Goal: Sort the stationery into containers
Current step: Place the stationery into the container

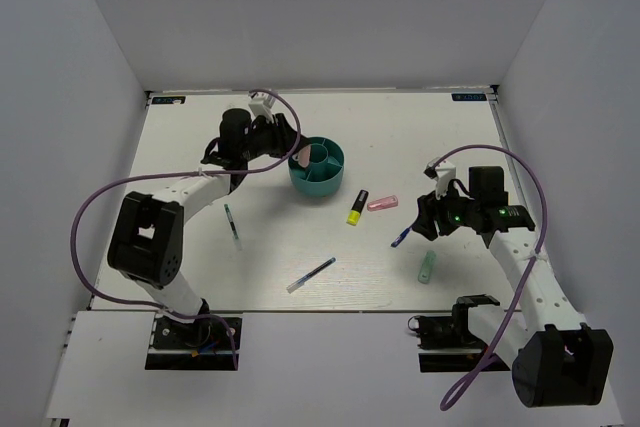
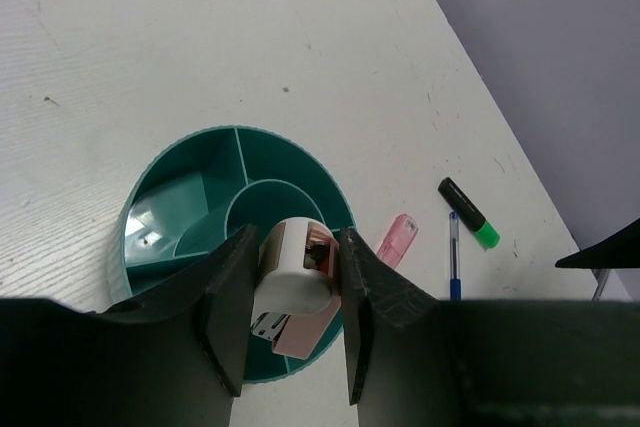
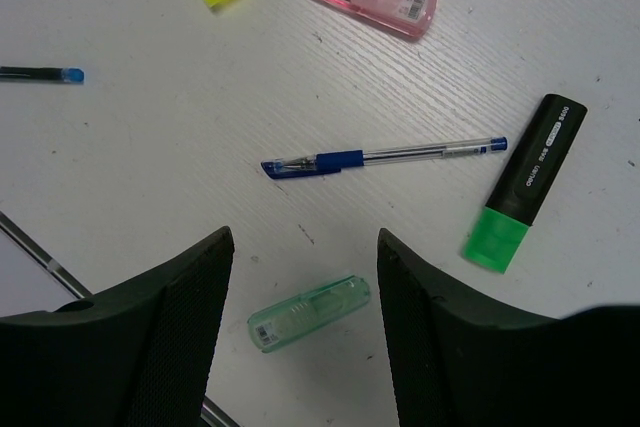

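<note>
White bench, walled booth. Right tool (image 3: 300, 247) open and empty, hanging over blue pen (image 3: 385, 155) and mint piece (image 3: 308, 312), well to the right of the teal organiser (image 2: 165, 209). Left tool (image 2: 295, 247) clamped on pink piece (image 2: 297, 297) above organiser's rim. Best to centre it over one compartment, clear of dividers, before release. Visible compartments look empty.

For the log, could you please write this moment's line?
left gripper: pink piece held over organiser | right gripper: open, near blue pen
</note>
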`<state>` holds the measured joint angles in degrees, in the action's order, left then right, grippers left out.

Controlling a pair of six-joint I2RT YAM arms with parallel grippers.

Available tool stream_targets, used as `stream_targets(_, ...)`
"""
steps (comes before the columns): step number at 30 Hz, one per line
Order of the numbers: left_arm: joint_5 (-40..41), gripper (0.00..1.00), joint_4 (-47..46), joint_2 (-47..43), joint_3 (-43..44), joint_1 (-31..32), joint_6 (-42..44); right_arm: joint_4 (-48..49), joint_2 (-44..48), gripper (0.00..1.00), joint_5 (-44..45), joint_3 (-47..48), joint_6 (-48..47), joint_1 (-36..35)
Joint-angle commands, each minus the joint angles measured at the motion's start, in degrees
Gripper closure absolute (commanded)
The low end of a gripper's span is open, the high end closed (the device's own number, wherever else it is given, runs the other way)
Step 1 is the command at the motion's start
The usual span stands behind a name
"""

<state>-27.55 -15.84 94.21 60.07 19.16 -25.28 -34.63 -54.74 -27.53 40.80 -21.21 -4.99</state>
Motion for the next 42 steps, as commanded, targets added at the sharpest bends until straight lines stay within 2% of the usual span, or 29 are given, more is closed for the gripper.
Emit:
stream_targets(1,-2.2,0.99,-6.7,0.1,-2.3,-0.9,-2.0,0.0,-0.3,0.38,0.0,0.6,-0.1,0.1)
stream_targets(5,-4.9,0.99,-12.7,1.5,-4.2,-2.4,-5.3,0.0,-0.7,0.38,0.1,0.6,-0.1,0.0)
stream_targets(9,-6.5,0.99,-14.3,3.3,-4.5,-3.0,-6.1,0.0,-0.9,0.38,0.3,0.6,-0.2,0.1)
stream_targets(26,-5.5,0.98,-11.5,4.3,-7.2,-3.2,0.1,-0.3,-1.3,0.35,0.2,0.7,-0.6,0.1)
stream_targets(30,-4.3,0.85,-10.9,3.6,-8.4,-3.3,2.0,-0.6,-1.4,0.34,0.0,0.9,-0.6,0.0)
stream_targets(32,-3.6,0.60,-10.3,3.3,-8.7,-3.2,2.2,-0.6,-1.5,0.32,-0.2,0.7,-0.8,0.0)
stream_targets(34,-3.2,0.45,-10.0,3.0,-8.7,-3.2,2.6,-0.7,-1.5,0.32,-0.1,0.8,-0.8,0.0)
stream_targets(40,-3.1,0.28,-7.7,1.3,-6.6,-3.1,3.1,-0.8,-1.5,0.30,-0.3,0.8,-1.0,-0.1)
stream_targets(42,-2.4,0.27,-4.6,-0.2,-4.5,-2.8,3.7,-0.9,-1.1,0.30,-0.4,0.8,-1.1,0.0)
